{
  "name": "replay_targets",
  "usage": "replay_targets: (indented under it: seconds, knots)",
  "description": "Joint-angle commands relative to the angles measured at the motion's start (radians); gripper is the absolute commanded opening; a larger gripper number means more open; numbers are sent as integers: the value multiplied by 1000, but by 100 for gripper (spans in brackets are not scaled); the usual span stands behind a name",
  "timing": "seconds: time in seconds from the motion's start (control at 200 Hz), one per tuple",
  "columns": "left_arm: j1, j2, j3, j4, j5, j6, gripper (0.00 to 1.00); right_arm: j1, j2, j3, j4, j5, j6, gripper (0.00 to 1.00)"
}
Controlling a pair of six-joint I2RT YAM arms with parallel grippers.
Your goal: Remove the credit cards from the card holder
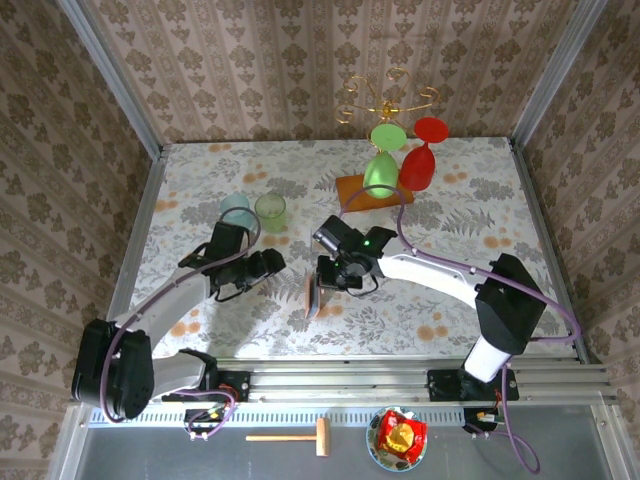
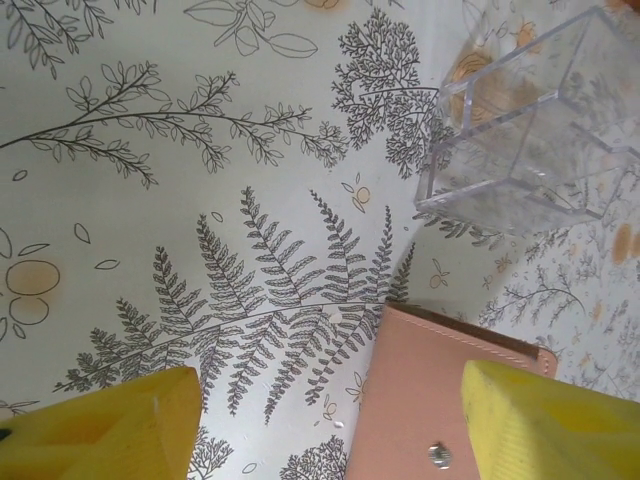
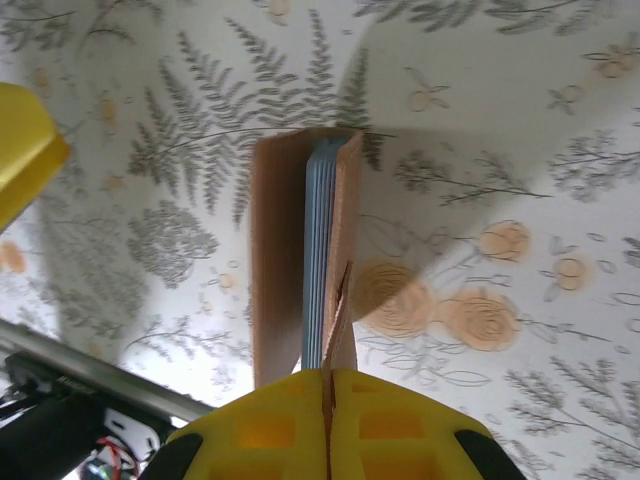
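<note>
R claw point(image 3: 326, 392) is shut, pinching one thin leather leaf of the holder point(image 3: 285, 270) at its near end. The holder is lifted on its edge over the table point(image 1: 450, 200), approx. in the middle near part, between the two arms. In the right wrist view it is seen edge-on: two brown covers w/ the blue-grey lining between them, and its long axis runs straight away from the R claw. From above it is only a narrow brown strip point(image 1: 313, 297) just under the R claw point(image 1: 336, 277).

L claw point(image 1: 267, 264) is part open and holds nothing. It is just beside the holder, on the holder's left. In the left wrist view the holder point(image 2: 425, 395) comes in from the bottom edge, w/ its flat brown face and a metal snap point(image 2: 437, 455) toward the camera. It sits closer to one yellow finger point(image 2: 545, 420) than to the other, so the L claw point(image 2: 330, 405) is not centred on it.

Cards: I cannot see them; prob. they are inside, between the lining layers.

As I judge it, the L claw is the free one and the nearer one, so it must do the pulling. But it faces the flat side, and the cards can be reached only from the thin open edge.
</note>
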Motion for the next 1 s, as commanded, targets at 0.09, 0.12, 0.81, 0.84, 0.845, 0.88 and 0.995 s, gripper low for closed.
replay_targets:
  seconds: [0.09, 0.12, 0.81, 0.84, 0.845, 0.88, 0.995]
  knots:
    - [35, -42, -36, -34, 27, 37, 70, 19, 65, 71, 40, -39, 27, 0]
    - [38, -44, -39, -35, 28, 39, 70, 21, 69, 72, 43, -40, 28, 0]
    - [26, -15, -14, 3, 53, 34, 70, 18, 9, 64, 113, -52, 12, 0]
    - [24, -15, -14, 2, 52, 32, 70, 19, 8, 64, 117, -55, 12, 0]
    - [25, -15, -14, 3, 52, 32, 70, 18, 7, 63, 117, -56, 12, 0]
    - [23, -17, -14, 3, 51, 31, 70, 18, 7, 65, 118, -59, 12, 0]
    - [19, -21, -16, 0, 45, 28, 70, 19, 3, 65, 121, -57, 6, 0]
